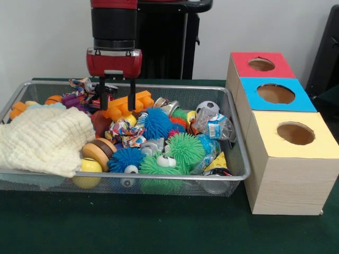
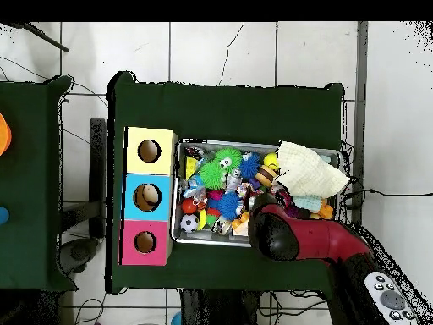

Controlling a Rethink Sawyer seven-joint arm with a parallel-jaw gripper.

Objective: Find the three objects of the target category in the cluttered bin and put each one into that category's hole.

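The silver wire-mesh basket stands on the green table, packed with toys; it also shows in the overhead view. My gripper hangs over the basket's far side, just above an orange toothed block. Its fingers are apart and hold nothing. In the overhead view the red arm hides the gripper. I cannot make out any fuzzy plush animal among the clutter. The red-topped hole is on the farthest wooden box, right of the basket, and also shows in the overhead view.
A cream cloth covers the basket's left part. Green and blue spiky balls and a small soccer ball lie among the toys. The blue-topped hole and yellow-topped hole sit nearer than the red one.
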